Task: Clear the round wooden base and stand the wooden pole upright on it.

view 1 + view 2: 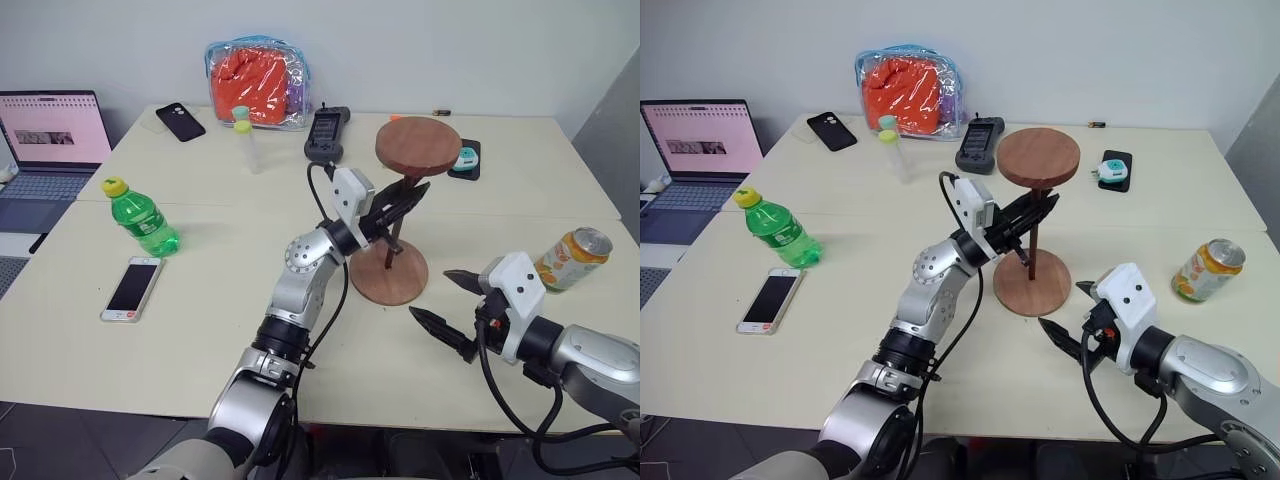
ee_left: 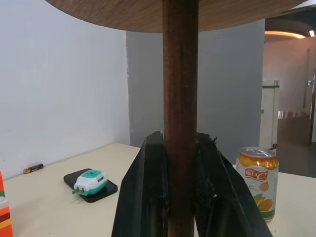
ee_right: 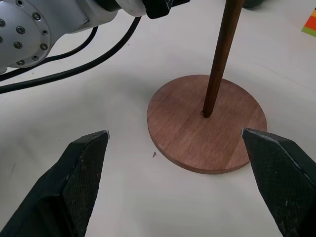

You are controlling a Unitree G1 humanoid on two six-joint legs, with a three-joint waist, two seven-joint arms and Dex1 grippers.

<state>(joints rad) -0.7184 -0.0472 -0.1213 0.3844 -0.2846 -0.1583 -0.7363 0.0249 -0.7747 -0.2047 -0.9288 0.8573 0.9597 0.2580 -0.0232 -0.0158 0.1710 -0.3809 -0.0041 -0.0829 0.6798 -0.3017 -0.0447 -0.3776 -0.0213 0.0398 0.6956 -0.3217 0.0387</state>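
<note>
Wooden pole (image 1: pixel 393 235) upright on round wooden base (image 1: pixel 389 279) | left jaws clamp rod | right jaws spread, empty

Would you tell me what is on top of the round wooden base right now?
The wooden pole stands upright on the round wooden base, its lower end at the centre. The left gripper is shut on the pole. The rest of the base is bare; the seat under the pole's end is covered.

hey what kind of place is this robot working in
Probably an office or lab: pale work tables against a plain wall, an open laptop, and black and white smartphones lying about.
</note>
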